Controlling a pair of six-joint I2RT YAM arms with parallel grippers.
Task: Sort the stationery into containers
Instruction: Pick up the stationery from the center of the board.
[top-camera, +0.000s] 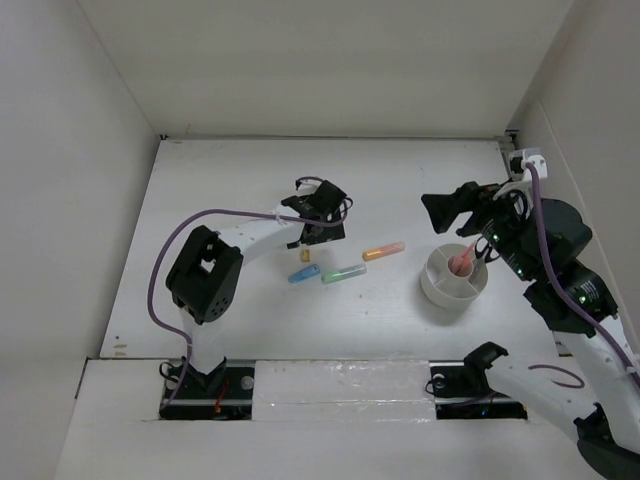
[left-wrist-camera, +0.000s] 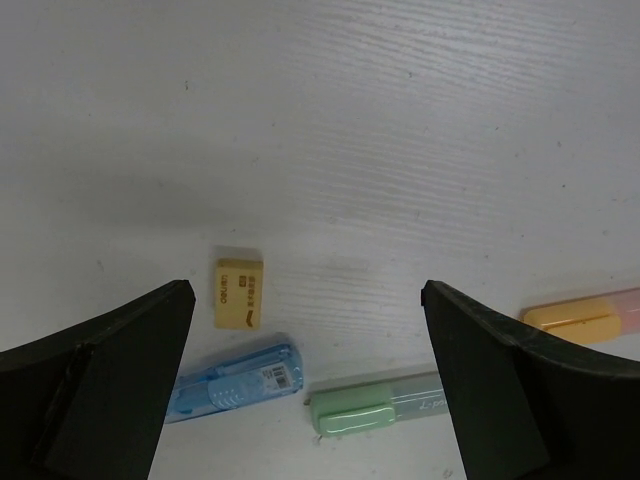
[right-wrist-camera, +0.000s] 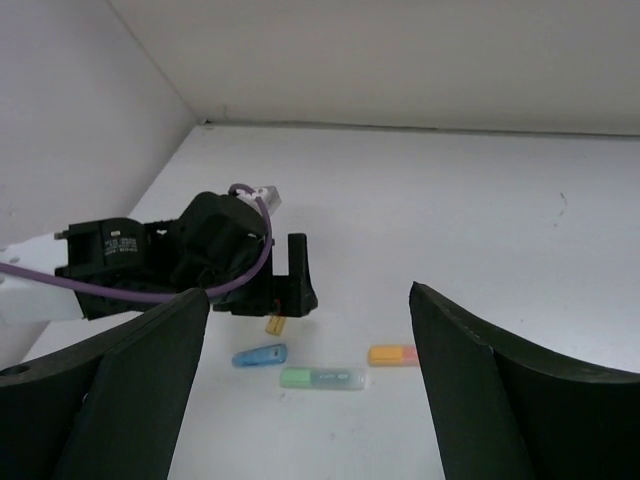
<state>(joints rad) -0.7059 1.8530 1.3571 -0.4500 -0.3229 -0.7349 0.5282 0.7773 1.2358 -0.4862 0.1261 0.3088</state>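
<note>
My left gripper (top-camera: 321, 236) is open and empty, hovering just behind the stationery on the table. In its wrist view a tiny yellow block (left-wrist-camera: 239, 292), a blue marker (left-wrist-camera: 235, 381) and a green marker (left-wrist-camera: 375, 405) lie between its open fingers, with an orange marker (left-wrist-camera: 585, 315) at the right. From above I see the yellow block (top-camera: 303, 256), blue marker (top-camera: 303, 274), green marker (top-camera: 343, 272) and orange marker (top-camera: 383, 251). The white divided cup (top-camera: 440, 291) holds reddish pens (top-camera: 462, 261). My right gripper (top-camera: 436, 213) is open and empty, raised behind the cup. The scissors' black handles show at the right of the cup.
White walls close in the table at the back and on both sides. A white camera with a purple cable sits on the right arm's wrist. The left arm's base link (top-camera: 204, 273) stands left of the markers.
</note>
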